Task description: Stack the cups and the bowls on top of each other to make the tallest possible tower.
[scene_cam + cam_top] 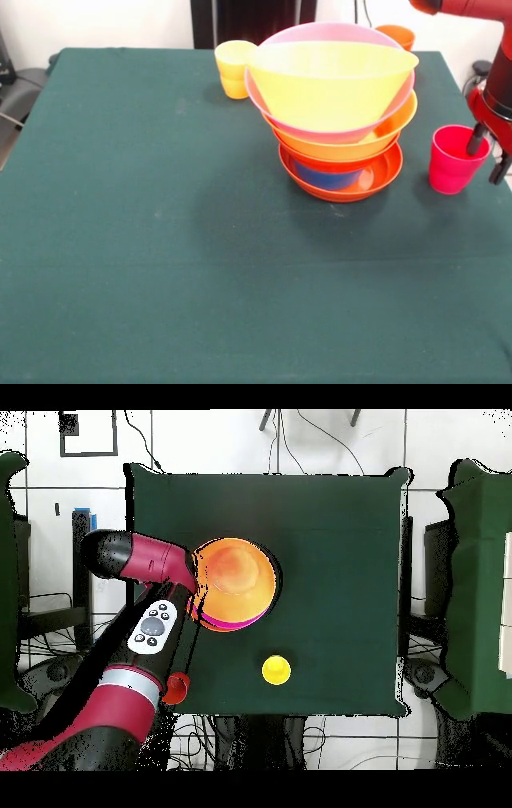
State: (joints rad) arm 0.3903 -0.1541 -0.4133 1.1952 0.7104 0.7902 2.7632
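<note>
The tower (336,120) stands right of the table's middle. A shallow red-orange bowl (376,178) is lowest with a blue bowl (324,176) inside it. Orange, pink and a tilted yellow bowl (328,84) are nested above. From above, the tower (235,582) shows as one orange-yellow disc. A red-pink cup (452,160) stands upright to its right. My gripper (489,156) is open at that cup's rim, one finger (478,141) inside and the other outside. The arm (150,629) hides cup and gripper from above. A yellow cup (234,69) (277,670) stands behind the tower.
An orange cup (396,34) (178,687) sits at the table's edge on the robot's side. The green table (160,240) stretches wide to the left of the tower.
</note>
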